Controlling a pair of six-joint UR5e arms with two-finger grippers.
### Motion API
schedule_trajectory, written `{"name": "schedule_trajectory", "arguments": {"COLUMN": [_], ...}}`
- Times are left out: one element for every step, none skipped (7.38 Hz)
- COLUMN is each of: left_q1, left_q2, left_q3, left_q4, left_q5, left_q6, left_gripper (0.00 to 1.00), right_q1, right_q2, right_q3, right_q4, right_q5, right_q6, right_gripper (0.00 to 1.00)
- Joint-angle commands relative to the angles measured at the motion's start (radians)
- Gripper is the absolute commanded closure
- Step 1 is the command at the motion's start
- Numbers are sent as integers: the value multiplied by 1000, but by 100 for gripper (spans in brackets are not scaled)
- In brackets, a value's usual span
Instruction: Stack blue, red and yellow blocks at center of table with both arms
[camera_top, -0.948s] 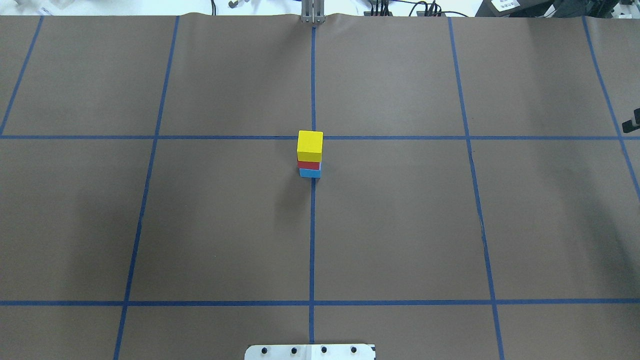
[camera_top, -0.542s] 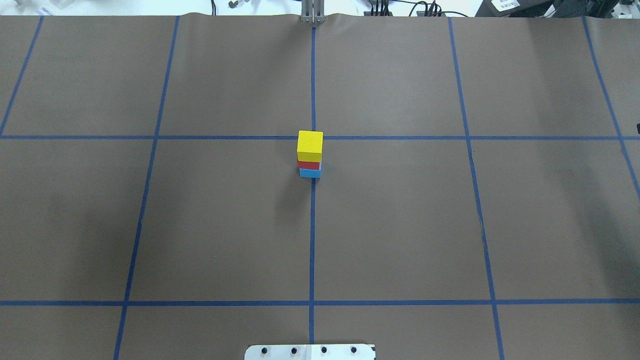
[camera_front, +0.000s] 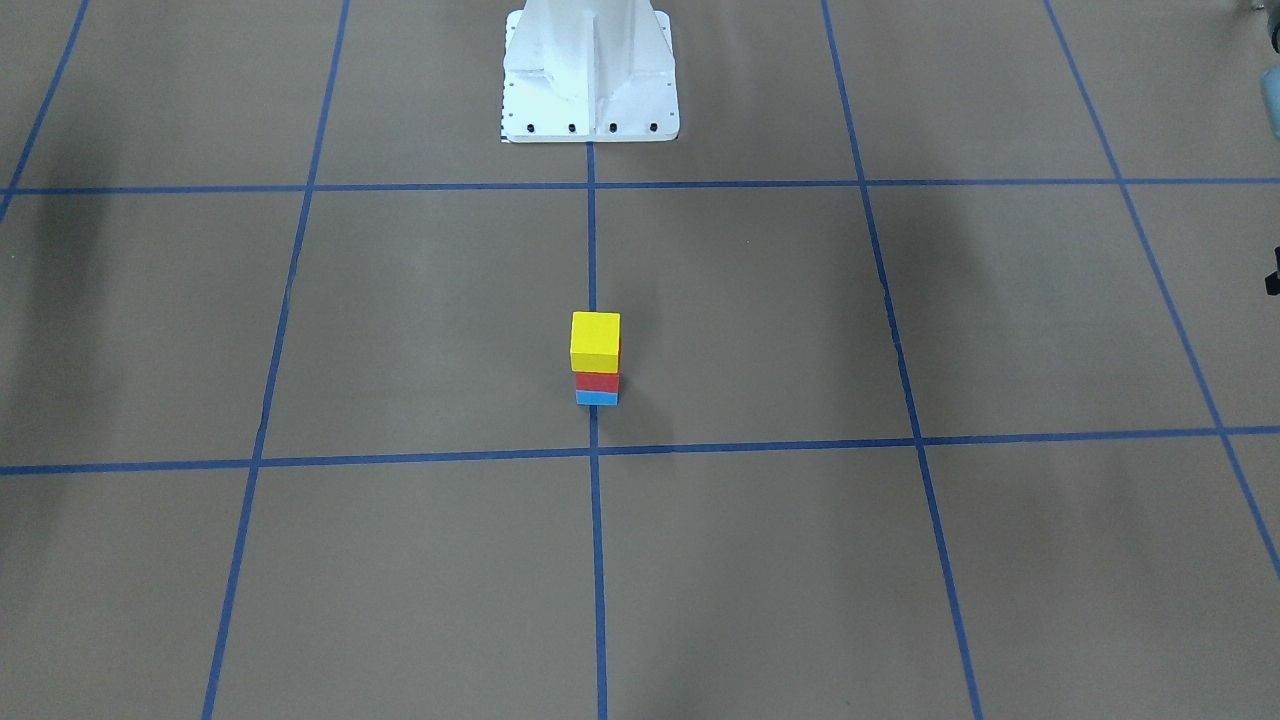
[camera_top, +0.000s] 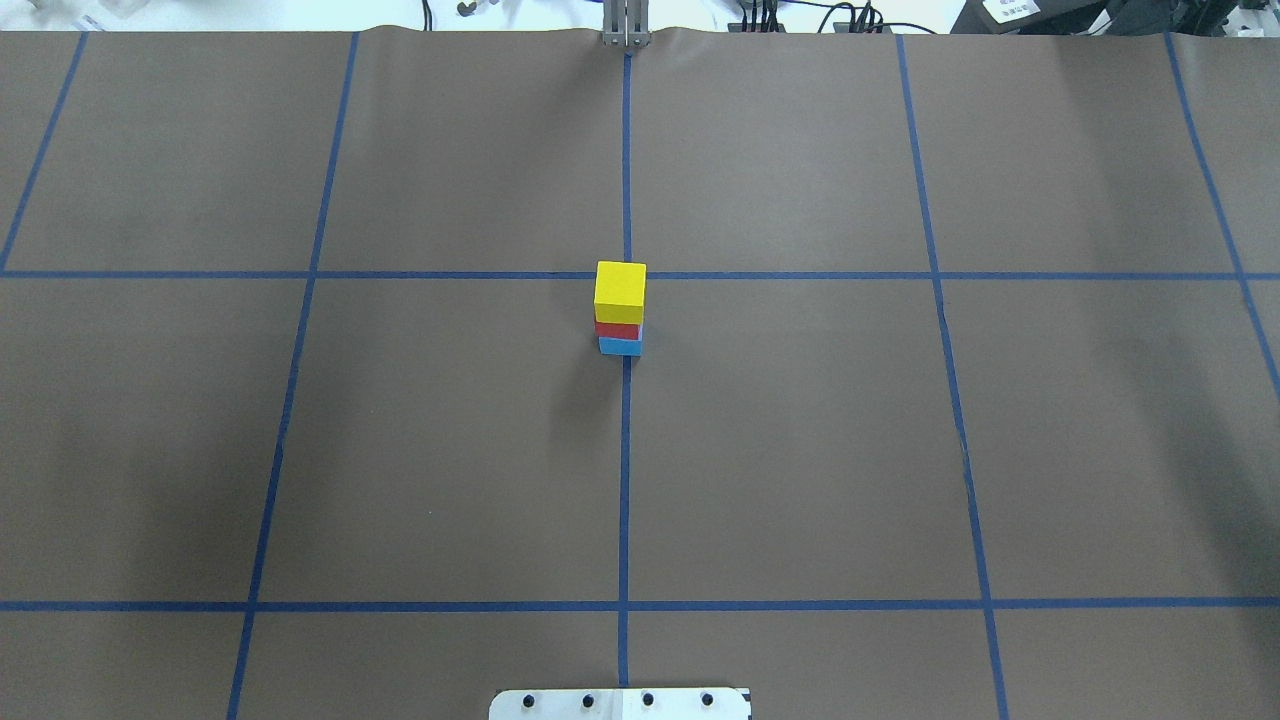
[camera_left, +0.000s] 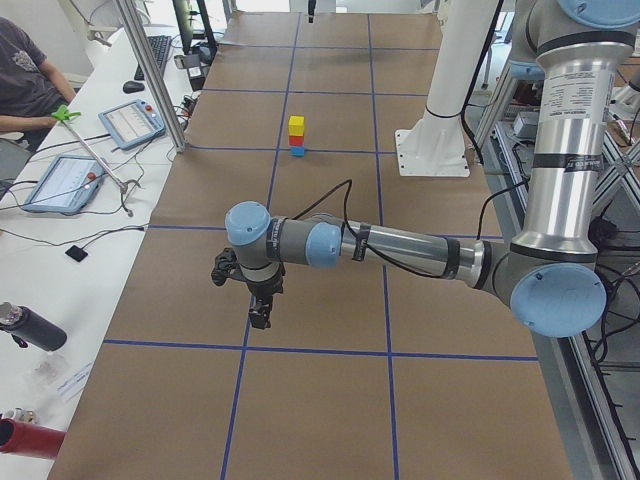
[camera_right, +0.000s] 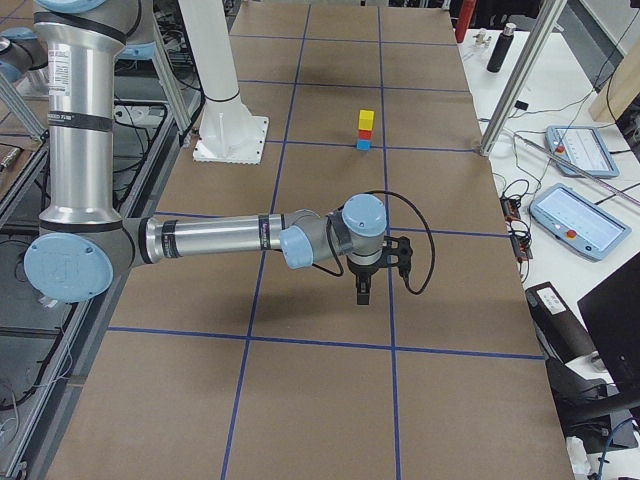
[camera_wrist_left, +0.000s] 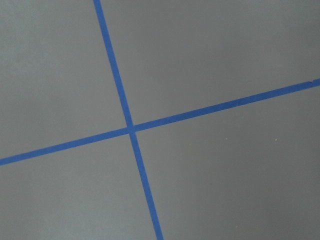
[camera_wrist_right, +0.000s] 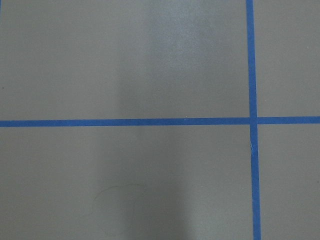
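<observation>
The yellow block (camera_top: 620, 290) sits on the red block (camera_top: 617, 330), which sits on the blue block (camera_top: 620, 347), an upright stack at the table's centre grid line. The stack also shows in the front view (camera_front: 595, 340) and in both side views. My left gripper (camera_left: 260, 315) hangs over the table far from the stack, near the table's left end. My right gripper (camera_right: 361, 290) hangs near the right end. Each shows clearly only in a side view, so I cannot tell if it is open or shut. Both wrist views show only bare paper and blue tape lines.
The white robot base (camera_front: 590, 80) stands at the table's near edge. Tablets (camera_left: 130, 122) and cables lie on the operators' bench, where a person (camera_left: 25, 85) sits. Metal frame posts (camera_right: 510, 75) stand at the far side.
A dark piece of the right gripper at the overhead view's right edge has slid out of that view. The stack has not moved.
</observation>
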Motion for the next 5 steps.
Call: {"name": "schedule_trajectory", "arguments": {"left_q1": [-42, -51, -51, -51, -51], "left_q2": [32, 35, 35, 32, 32], "left_q3": [-10, -28, -20, 6, 11], "left_q4": [-3, 0, -3, -6, -33], "left_q5": [6, 0, 0, -2, -2], "left_q6": [5, 4, 1, 2, 2], "left_gripper": [1, 1, 1, 1, 0], "right_q1": [-1, -1, 5, 14, 16], "right_q2": [-29, -25, -23, -26, -29], "right_q3": [30, 32, 33, 38, 41], "right_q4": [-3, -4, -4, -4, -10], "right_q5": [-1, -1, -3, -3, -4], "right_q6": [-68, -71, -71, -71, -71], "right_gripper": [0, 0, 0, 0, 0]}}
